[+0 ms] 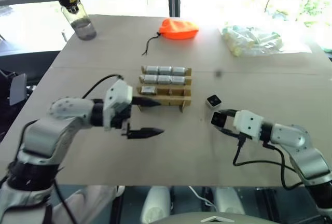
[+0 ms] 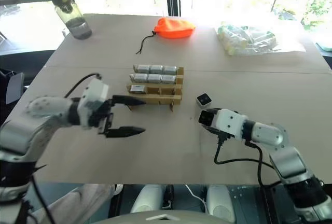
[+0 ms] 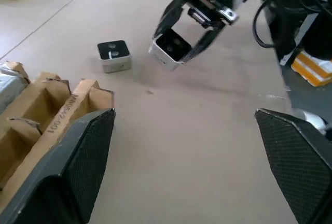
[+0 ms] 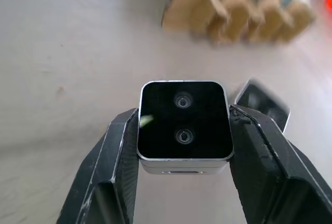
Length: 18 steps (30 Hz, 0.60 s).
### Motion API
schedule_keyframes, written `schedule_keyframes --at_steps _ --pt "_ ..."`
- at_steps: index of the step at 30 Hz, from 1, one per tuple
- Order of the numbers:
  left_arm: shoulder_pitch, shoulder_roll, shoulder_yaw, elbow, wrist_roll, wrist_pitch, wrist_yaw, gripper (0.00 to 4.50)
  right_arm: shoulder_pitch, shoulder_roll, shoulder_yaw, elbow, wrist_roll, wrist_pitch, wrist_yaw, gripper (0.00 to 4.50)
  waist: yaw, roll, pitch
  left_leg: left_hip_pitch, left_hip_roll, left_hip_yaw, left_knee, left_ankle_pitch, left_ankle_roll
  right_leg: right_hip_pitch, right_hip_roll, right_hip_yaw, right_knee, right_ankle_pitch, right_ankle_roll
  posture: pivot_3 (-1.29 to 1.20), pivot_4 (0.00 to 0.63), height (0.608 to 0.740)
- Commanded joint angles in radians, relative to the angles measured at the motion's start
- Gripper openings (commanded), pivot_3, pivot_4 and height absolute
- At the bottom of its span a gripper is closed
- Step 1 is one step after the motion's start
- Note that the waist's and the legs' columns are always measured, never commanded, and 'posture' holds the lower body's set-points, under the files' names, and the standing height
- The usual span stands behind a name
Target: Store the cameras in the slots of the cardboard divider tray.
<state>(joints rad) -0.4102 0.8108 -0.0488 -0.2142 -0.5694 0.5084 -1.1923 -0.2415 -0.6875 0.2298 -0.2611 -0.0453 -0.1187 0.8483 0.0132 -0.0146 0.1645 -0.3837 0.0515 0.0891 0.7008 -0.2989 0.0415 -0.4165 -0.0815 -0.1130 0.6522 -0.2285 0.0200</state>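
Right gripper (image 4: 179,146) clenched on camera (image 4: 184,123): silver-grey cube, glossy black face, two small round lenses, held just above table (image 1: 171,146). Left gripper (image 1: 148,116) spread wide, holding nothing. Second camera (image 1: 213,100) on table (black face up), beside cardboard divider tray (image 1: 165,86); tray's far rows hold silver blocks. Tan tabletop. Farther back: orange pouch (image 1: 178,28), clear bag (image 1: 251,39), water bottle (image 1: 77,14), bright windows.

Lab-like workspace: windowed table (image 1: 104,146)

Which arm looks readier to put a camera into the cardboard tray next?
The right: its tool already grips a camera. The left tool hangs open by the cardboard tray.
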Motion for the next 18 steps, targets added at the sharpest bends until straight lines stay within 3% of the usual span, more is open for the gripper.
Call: schedule_keyframes --at_steps 1,6,18 --pt "-0.124 -0.045 -0.073 0.105 0.067 0.018 0.001 4.5 -0.13 -0.018 0.056 0.078 -0.251 -0.298 -0.102 1.88 0.0 -0.001 0.0 0.001 0.0 0.001 0.0 0.0 0.0 0.0 0.0 0.001 0.0 0.0 -0.001 0.0 0.15 0.726" --pt "-0.236 -0.089 -0.131 0.177 0.085 0.067 -0.038 4.5 -0.23 -0.008 0.106 0.23 -0.434 -0.534 -0.246 1.88 0.0 -0.001 0.0 -0.004 0.0 0.004 0.0 0.0 0.0 -0.004 0.0 0.001 -0.002 0.002 -0.003 0.0 0.15 0.726" --pt "-0.41 -0.1 -0.272 0.306 0.209 0.059 -0.177 4.5 -0.385 0.124 0.196 0.34 -0.618 -0.655 -0.38 1.88 -0.002 -0.001 0.0 -0.009 0.001 0.007 0.001 0.001 -0.002 -0.008 0.0 -0.001 -0.002 0.002 -0.002 0.0 0.15 0.726"
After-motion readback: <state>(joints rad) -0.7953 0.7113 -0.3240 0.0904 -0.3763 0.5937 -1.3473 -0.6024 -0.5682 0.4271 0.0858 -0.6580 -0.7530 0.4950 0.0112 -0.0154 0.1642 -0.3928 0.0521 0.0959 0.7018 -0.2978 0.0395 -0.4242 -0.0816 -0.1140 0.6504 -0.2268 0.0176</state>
